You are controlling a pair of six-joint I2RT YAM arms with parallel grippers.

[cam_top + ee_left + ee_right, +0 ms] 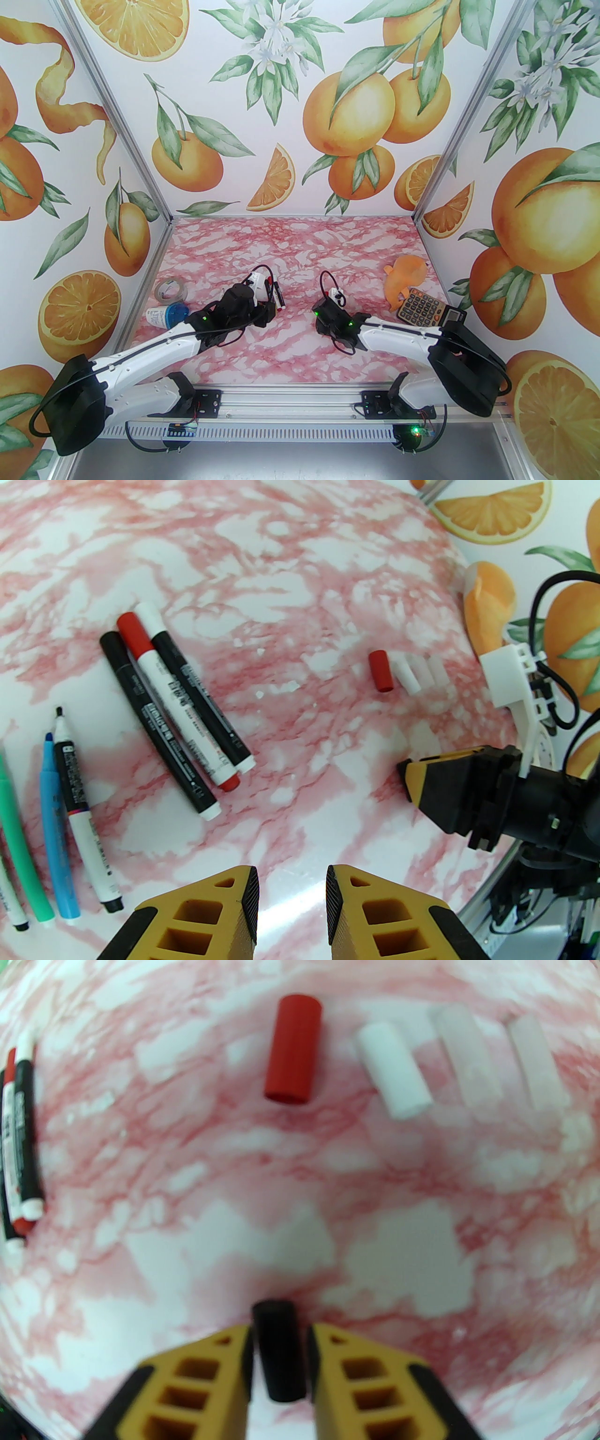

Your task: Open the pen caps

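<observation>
The pink marbled table [290, 243] spreads out under both my arms. At its far right lie a calculator [424, 309] and, just beyond it, an orange soft toy [405, 276]. At the left edge sit a roll of tape [171, 289] and, nearer to me, a white bottle [166, 316] lying on its side.

My left gripper [291, 888] hangs above the table with its fingers apart and nothing between them. Far and to the left of it lie three thick markers [176, 705], side by side and touching, all slanted the same way. Further left are the thin pens [58, 831]: a green one, a blue one and white ones, roughly parallel, the tips of some bare.

My right gripper [280, 1335] has its fingers around a black cap [280, 1353], which lies flat on the table between the two pads and pokes out past the fingertips. Beyond it, well apart from my fingers, four loose caps lie in a row on the table. A red cap [293, 1051] is on the left. A white cap [393, 1070] comes next. Two clear caps [468, 1061] close the row on the right. None of them touch each other.
</observation>
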